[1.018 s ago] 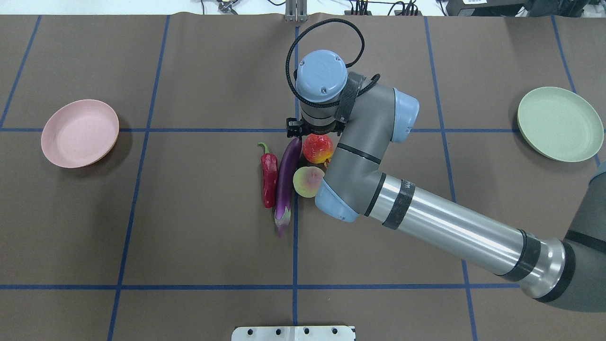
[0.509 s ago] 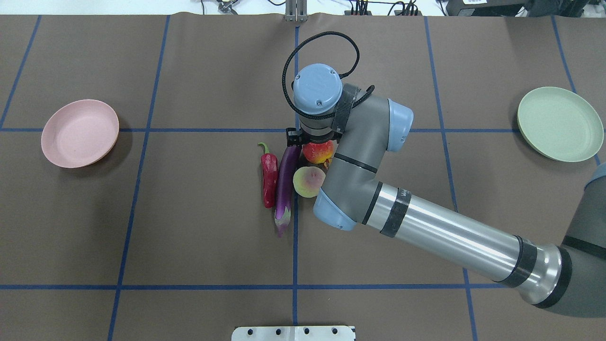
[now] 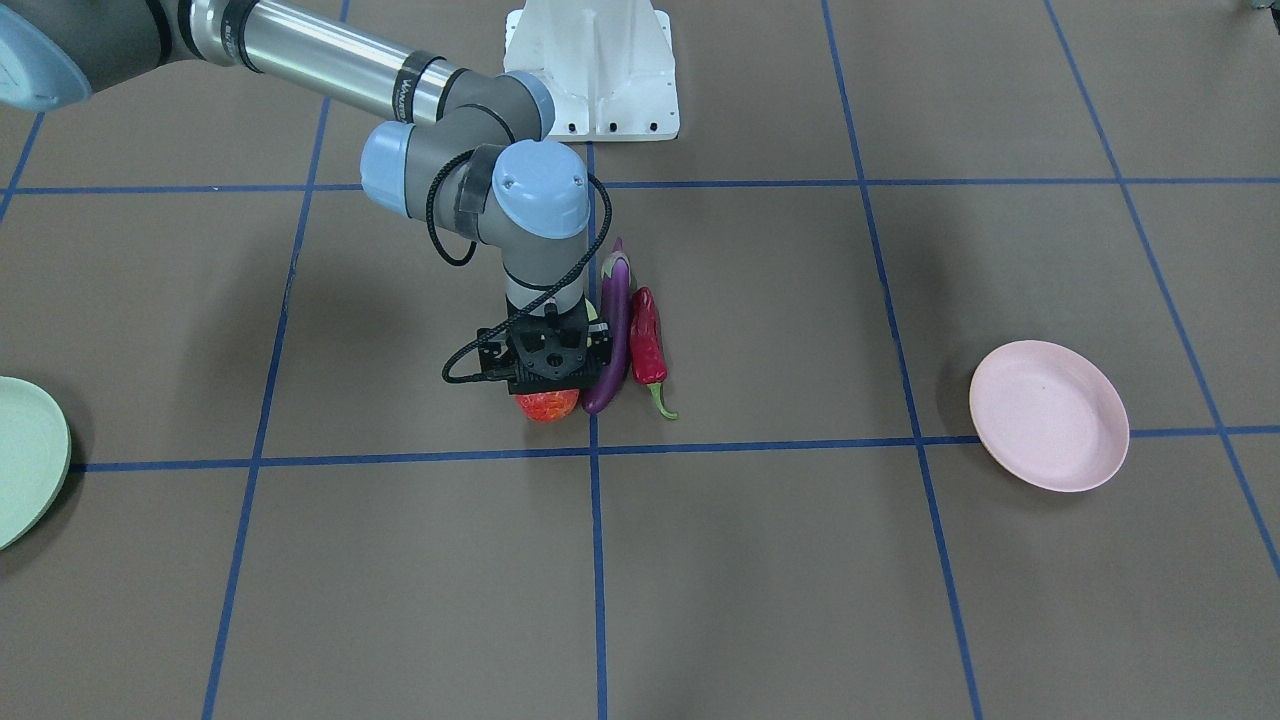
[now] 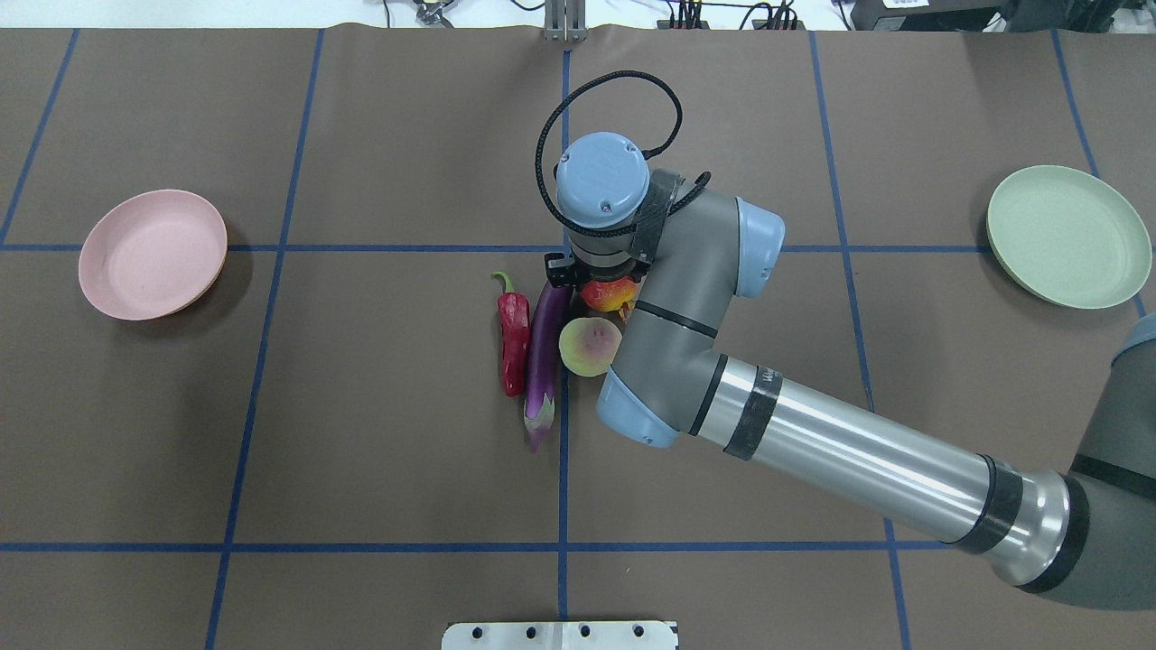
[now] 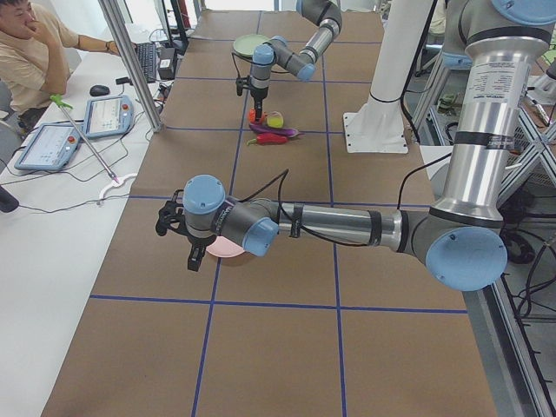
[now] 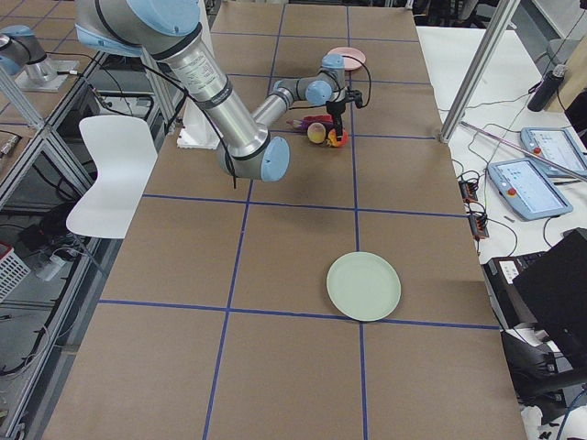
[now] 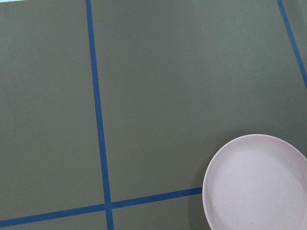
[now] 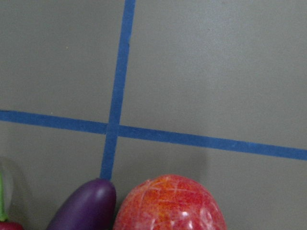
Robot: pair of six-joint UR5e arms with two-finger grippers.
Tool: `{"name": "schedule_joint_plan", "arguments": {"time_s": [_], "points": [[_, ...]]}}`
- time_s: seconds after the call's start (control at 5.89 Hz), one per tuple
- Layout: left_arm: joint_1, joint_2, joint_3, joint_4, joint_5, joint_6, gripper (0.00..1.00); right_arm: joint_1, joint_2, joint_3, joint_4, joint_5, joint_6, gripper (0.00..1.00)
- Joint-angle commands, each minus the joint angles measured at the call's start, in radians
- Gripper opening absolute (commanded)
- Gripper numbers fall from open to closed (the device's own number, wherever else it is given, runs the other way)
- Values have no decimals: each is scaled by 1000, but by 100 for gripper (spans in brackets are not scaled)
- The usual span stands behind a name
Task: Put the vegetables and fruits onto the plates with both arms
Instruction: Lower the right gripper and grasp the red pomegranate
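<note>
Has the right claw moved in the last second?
Yes. In the overhead view the right claw has slid from the blue tape line toward the robot, over the red-orange fruit.

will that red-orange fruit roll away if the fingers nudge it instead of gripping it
Likely to roll: the red-orange fruit is round on a flat table. The eggplant lies close beside it, which may block rolling that way. Its rough, scored skin looks grippier than glossy skin, so slipping seems unlikely.

Overhead, front cams opposed, steep; R wrist close, prob. same red-orange fruit [image 8: 170, 203].
</note>
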Motion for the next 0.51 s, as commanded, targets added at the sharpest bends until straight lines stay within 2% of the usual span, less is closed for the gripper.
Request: {"name": "schedule_joint_plan", "arguments": {"time_s": [0.0,0.17,0.34], "points": [[0,2,-2,0,-3,-2,100,8,3,13,-2,-1,5,0],[0,2,-2,0,-4,-3,100,70,6,36,-6,17,-10,0],[0,0,-2,0,-7,-5,100,168,-1,64,-11,123,-60,0]]}}
